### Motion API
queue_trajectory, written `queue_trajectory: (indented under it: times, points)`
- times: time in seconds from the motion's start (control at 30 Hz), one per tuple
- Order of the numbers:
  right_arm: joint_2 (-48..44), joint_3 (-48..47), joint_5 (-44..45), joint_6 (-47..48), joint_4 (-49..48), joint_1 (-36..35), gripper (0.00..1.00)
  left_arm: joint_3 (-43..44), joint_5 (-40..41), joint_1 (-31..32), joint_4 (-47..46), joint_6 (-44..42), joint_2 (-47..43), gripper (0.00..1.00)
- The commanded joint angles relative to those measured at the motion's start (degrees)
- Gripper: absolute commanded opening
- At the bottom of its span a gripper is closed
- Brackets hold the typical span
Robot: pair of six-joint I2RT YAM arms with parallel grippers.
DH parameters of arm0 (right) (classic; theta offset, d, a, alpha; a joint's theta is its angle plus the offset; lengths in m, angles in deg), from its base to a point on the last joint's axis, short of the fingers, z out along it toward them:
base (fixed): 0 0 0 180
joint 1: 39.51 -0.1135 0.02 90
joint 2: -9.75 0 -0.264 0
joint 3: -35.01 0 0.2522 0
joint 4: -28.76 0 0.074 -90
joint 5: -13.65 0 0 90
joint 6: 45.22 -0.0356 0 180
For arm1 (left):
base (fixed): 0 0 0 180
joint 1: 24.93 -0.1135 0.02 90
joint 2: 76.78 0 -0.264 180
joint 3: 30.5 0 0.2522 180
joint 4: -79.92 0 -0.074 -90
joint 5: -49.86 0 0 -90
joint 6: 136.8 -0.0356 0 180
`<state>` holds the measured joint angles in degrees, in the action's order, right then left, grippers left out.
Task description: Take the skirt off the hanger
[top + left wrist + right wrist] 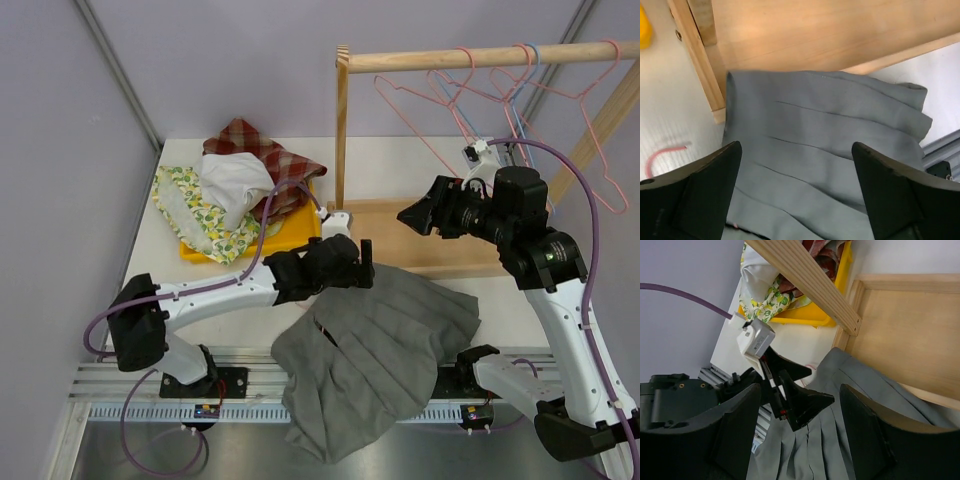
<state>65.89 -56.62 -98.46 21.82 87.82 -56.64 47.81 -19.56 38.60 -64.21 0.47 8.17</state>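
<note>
Skirt: grey, pleated, lying flat and off the hangers. It rests on the table at 6 o'clock in the top view. Its far edge touches the near edge of the wooden rack base, and its near part drapes over the aluminium front rail between the two arm bases. The left wrist view shows the pleats running across the frame, with one corner butted against the base frame.

Left gripper: above the skirt's 11 o'clock corner. Its fingers are spread wide with nothing between them. They are not in contact with the cloth.

Right gripper: raised over the rack base at 1 o'clock from the skirt and aimed toward 9 o'clock. Its fingers are apart and empty. Its camera looks down on the left gripper and the skirt.

Hangers: pink and blue wire, all bare, hooked on the crossbar at 1 o'clock. The post stands upright at the base's left end.

Pink wire piece: curved, on the table just left of the skirt. What it is cannot be told.

Yellow tray: at 10 o'clock from the skirt. It holds a heap of lemon-print cloth, white cloth and red plaid cloth.
</note>
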Motion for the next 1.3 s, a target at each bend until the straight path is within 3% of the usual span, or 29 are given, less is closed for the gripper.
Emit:
queue_trajectory:
  times: [0.0,0.1,0.2,0.33,0.4,0.5,0.57,0.7,0.8,0.97,1.1,1.27]
  points:
    - [-0.2,-1.8,-4.0,-0.5,0.0,0.0,0.71,-5.6,-4.1,0.7,-4.6,-2.5,-3.3,0.99]
    - [0.4,-1.9,-4.5,-1.5,0.9,-3.0,0.69,-10.9,-2.5,1.2,-1.2,0.4,-11.2,0.99]
    - [1.6,-1.7,3.1,-2.8,2.1,-9.3,0.67,-14.2,3.9,3.4,5.2,4.8,-19.0,0.99]
    - [7.1,-2.4,18.6,-5.1,3.8,-28.9,0.67,-22.2,9.9,5.0,17.3,12.3,-32.7,0.99]
    - [10.6,-2.0,23.7,-7.0,3.0,-32.7,0.67,-25.1,12.2,4.8,19.1,15.4,-36.1,0.99]
    - [12.2,0.6,23.0,-9.4,-1.7,-34.1,0.66,-29.8,13.0,1.6,15.6,16.6,-39.2,0.99]
    - [12.7,2.0,23.0,-10.3,-3.9,-34.3,0.66,-33.6,10.1,-1.4,10.4,13.2,-38.0,0.99]
    - [15.8,1.4,22.7,-10.4,-5.7,-35.3,0.65,-37.3,-0.3,-13.9,-4.0,8.1,-32.1,0.99]
    - [17.6,0.5,23.4,-10.2,-5.1,-36.6,0.64,-36.6,-4.4,-17.0,-9.4,6.5,-26.4,0.97]
    - [15.9,1.7,24.7,-10.0,-5.1,-36.8,0.65,-32.3,-5.3,-17.2,-12.4,4.2,-16.3,0.89]
    - [14.9,1.8,26.0,-9.6,-3.4,-36.8,0.65,-30.4,-6.3,-17.2,-14.5,3.4,-11.6,0.78]
    - [12.9,2.8,26.8,-9.4,-3.4,-36.8,0.66,-28.3,-5.9,-17.0,-14.4,1.4,-6.6,0.73]
